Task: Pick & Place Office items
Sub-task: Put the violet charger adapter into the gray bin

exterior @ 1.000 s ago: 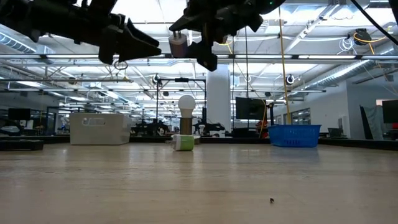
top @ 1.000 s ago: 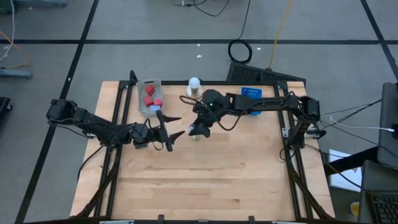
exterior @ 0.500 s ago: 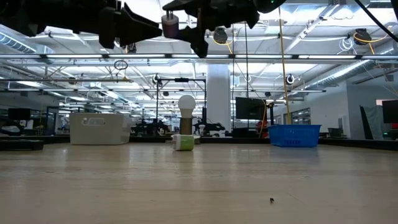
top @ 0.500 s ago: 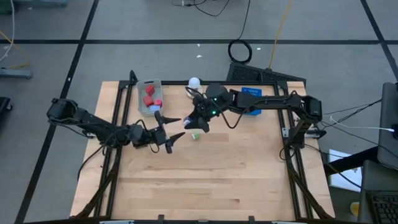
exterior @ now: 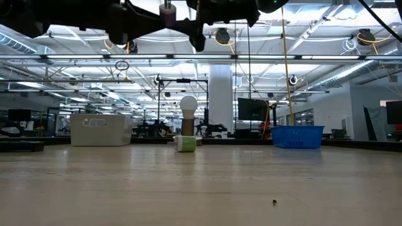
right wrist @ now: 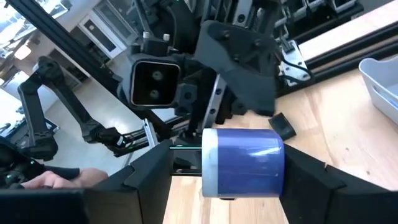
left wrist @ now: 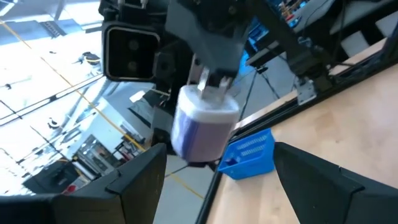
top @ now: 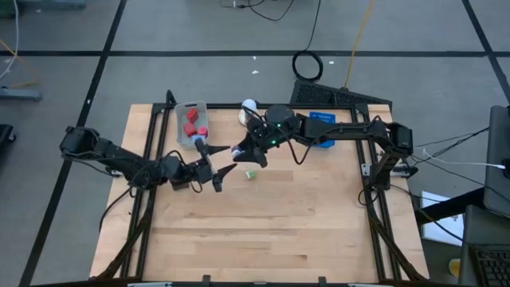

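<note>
My right gripper [top: 241, 151] is shut on a small purple cylinder with a white cap [right wrist: 242, 162], high above the table's middle; the cylinder also shows in the low view [exterior: 167, 12]. My left gripper [top: 225, 162] is open and faces it. In the left wrist view the cylinder [left wrist: 202, 124] hangs just ahead of its spread fingers, touching neither. A green item [top: 249, 174] lies on the table below; it also shows in the low view [exterior: 185, 144]. Red blocks [top: 191, 121] lie in the grey tray [top: 182, 137]. My right gripper pinches the cylinder between its two fingers. One finger is on the white capped end [right wrist: 208, 163] and the other on the purple end [right wrist: 280, 165], so the cylinder spans the gap. The fingers point toward the table's left, slanting down. The cylinder is lifted clear of the table.
A white ball on a grey base [top: 249, 106] stands at the far edge, next to the grey tray. A blue tray [top: 322, 119] sits at the far right, under the right arm. The near half of the wooden table [top: 271, 231] is bare.
My right gripper has risen and gone toward the table's left, carrying the purple cylinder away from above the green item and up to my left gripper. My left gripper has risen too and stayed open. The green item has stayed on the table.
</note>
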